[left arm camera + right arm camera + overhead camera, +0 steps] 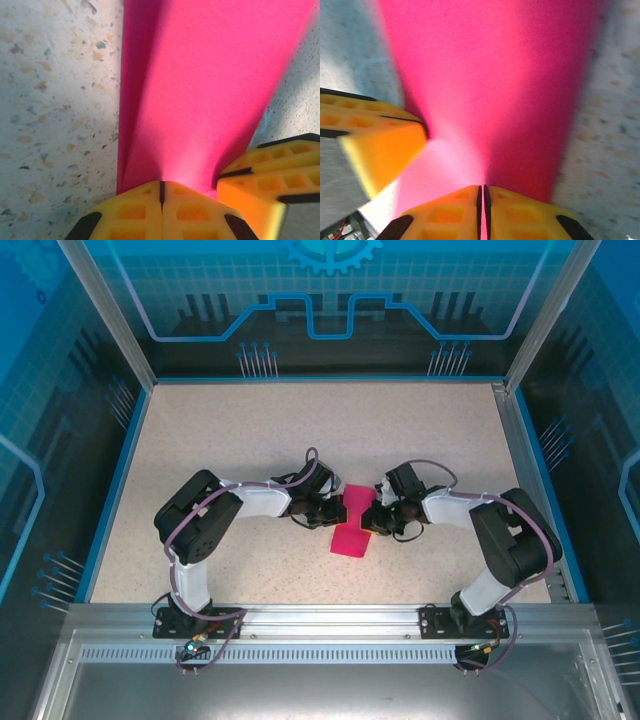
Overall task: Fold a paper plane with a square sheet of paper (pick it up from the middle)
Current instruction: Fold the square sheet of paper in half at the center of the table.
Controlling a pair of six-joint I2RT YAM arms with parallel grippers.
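The magenta sheet of paper point(351, 532), folded into a narrow creased strip, lies about midway between the table's point(250, 430) left and right edges, somewhat nearer its near edge. The left gripper point(161, 186) is clamped tight on the middle of the strip's left edge. The right gripper point(482, 189) is part open at the strip's middle from the right, just beside it.

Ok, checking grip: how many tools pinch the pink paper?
1: the left tool at the left edge of the folded magenta-pink paper sheet; the right tool is part open at its right edge.
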